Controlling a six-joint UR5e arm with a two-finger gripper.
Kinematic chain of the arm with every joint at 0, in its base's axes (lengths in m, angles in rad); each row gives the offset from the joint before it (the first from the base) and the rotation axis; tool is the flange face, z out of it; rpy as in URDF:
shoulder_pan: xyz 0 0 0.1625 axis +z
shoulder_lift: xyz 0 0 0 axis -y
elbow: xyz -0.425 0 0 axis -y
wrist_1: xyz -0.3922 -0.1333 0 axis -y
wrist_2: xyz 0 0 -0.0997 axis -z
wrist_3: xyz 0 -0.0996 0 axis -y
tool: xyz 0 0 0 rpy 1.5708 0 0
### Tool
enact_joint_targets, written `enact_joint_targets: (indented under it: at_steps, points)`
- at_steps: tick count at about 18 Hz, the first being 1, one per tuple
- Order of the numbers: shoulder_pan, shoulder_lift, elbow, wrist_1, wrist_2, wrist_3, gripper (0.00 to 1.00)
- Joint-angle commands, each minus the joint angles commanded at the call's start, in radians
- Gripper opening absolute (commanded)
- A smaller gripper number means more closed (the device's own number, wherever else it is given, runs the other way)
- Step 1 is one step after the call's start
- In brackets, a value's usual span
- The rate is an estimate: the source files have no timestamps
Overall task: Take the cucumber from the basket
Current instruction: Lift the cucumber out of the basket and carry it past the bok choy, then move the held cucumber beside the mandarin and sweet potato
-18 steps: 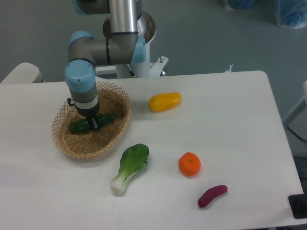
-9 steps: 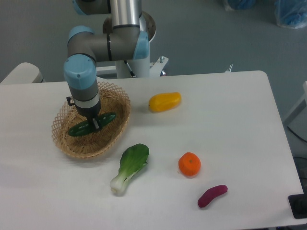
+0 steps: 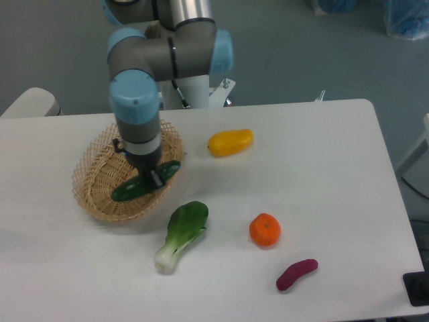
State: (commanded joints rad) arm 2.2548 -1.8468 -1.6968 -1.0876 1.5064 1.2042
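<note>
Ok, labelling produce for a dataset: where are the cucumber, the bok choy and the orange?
cucumber (image 3: 127, 190), fixed camera, its left half
bok choy (image 3: 189, 220), fixed camera, leafy top
orange (image 3: 265, 230), fixed camera, its middle

The white table (image 3: 322, 154) carries a wicker basket (image 3: 94, 194) at the left. A yellow vegetable (image 3: 230, 142) lies in the middle. Lower down are a bok choy (image 3: 181, 233), an orange (image 3: 265, 229) and a purple vegetable (image 3: 296, 274).

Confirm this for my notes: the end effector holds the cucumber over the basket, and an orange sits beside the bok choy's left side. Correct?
Not quite. The camera view shows the orange to the right of the bok choy, not the left. The end effector does hold the cucumber over the basket.
</note>
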Motion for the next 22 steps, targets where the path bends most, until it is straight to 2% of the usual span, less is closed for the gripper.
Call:
enact_joint_targets:
  at_steps: [11,14,17,22]
  points:
    - [0.112,-0.192,0.275,-0.009,0.017,0.014,0.02]
    - [0.178,-0.236,0.342,-0.034,0.014,0.101,0.02]
    - [0.235,-0.256,0.364,-0.035,0.006,0.202,0.02]
    - [0.299,-0.239,0.365,-0.063,0.011,0.314,0.03]
